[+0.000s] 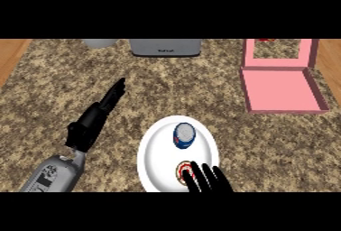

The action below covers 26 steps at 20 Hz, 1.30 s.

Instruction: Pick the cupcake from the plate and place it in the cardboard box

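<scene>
The cupcake (183, 172) sits on the near part of the white plate (154, 149), showing as a brown ring with red and white inside, and it is half covered by my right hand (208, 179). That hand comes up from the lower edge with its fingers straight and slightly spread, the tips lying over the cupcake's near right side. They are not curled round it, so I have hold of nothing yet; whether the fingertips touch the frosting or only hover above it I cannot tell from this steep angle.

Farther back on the same plate stands a second small round thing, blue on its sides with a pale top (183, 135), well apart from my fingers and not part of the job.

My left hand (113, 97) lies out over the speckled counter (60, 81) to the left of the plate, fingers straight and pointing away from me, holding nothing.

The pink cardboard box (283, 88) lies open at the far right, its lid tipped back, well apart from the plate. Its floor shows bare, so nothing has been delivered.

At the far edge are a grey appliance (165, 47) and part of a pale round vessel (100, 43).

As I judge it, the task is barely begun: I am at the reach. Closing round the cupcake, lifting it, carrying it right and away, and setting it in the box all remain.
</scene>
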Each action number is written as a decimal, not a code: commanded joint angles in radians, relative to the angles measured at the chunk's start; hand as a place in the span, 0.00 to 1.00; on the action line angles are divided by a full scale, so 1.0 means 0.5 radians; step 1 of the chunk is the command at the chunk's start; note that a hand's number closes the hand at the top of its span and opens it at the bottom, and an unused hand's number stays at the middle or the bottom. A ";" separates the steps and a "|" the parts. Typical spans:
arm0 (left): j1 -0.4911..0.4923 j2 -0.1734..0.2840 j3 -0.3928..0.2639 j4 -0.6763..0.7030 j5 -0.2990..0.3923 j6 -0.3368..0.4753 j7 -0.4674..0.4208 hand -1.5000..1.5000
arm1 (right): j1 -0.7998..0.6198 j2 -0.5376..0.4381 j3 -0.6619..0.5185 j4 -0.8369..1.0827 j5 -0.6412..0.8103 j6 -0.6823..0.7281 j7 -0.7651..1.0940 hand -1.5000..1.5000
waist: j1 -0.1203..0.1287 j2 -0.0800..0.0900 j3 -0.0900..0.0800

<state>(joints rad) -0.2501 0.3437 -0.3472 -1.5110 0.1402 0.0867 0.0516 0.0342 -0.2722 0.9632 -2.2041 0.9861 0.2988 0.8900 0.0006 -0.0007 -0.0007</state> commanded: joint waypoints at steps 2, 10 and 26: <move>0.134 -0.015 0.005 -0.091 -0.064 -0.028 -0.003 0.50 | -0.137 0.277 -0.082 0.343 -0.027 -0.003 0.037 0.00 | 0.012 0.001 0.001; -0.027 -0.144 0.018 0.008 -0.134 -0.014 0.062 0.50 | -0.150 0.212 -0.045 0.524 -0.055 -0.183 -0.013 0.00 | 0.004 0.003 0.001; 0.052 -0.136 0.165 0.049 -0.171 -0.160 -0.033 0.50 | -0.150 0.090 0.047 0.616 -0.089 -0.246 -0.001 0.00 | 0.001 0.001 0.001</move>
<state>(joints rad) -0.2345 0.2759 -0.2821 -1.5019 0.0644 0.0212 0.0554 -0.0297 -0.3065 0.9420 -2.0470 0.8610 0.1762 0.8565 0.0042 0.0003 0.0000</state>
